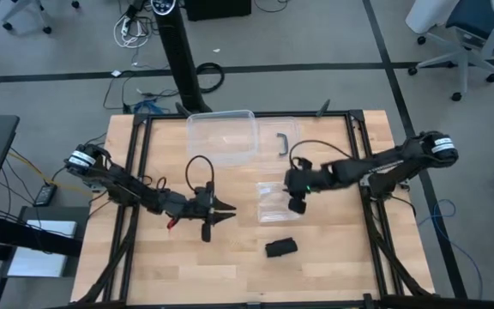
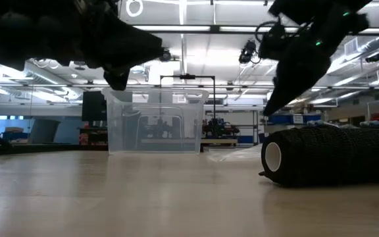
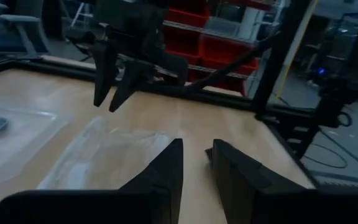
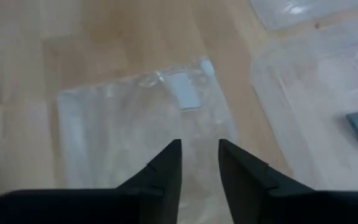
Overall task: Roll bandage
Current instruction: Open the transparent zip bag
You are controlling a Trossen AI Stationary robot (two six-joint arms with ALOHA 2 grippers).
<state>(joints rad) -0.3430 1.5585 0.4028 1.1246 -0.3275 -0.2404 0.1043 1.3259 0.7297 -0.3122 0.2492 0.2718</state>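
Observation:
The bandage is a small black roll (image 1: 280, 248) lying on its side on the wooden table near the front edge; in the low view (image 2: 328, 155) it is close by, with its open end showing. My left gripper (image 1: 224, 211) hovers left of the roll, empty, its fingers a narrow gap apart (image 3: 196, 163). My right gripper (image 1: 297, 204) hangs above a clear plastic bag (image 4: 135, 118), behind the roll, empty, its fingers also a narrow gap apart (image 4: 199, 158). Neither gripper touches the roll.
A clear plastic box (image 1: 221, 136) stands at the table's far middle, and its lid with a black handle (image 1: 280, 141) lies to the right of it. The crinkly clear bag (image 1: 274, 202) lies flat between the box and the roll. The black table frame (image 1: 367, 197) runs along the sides.

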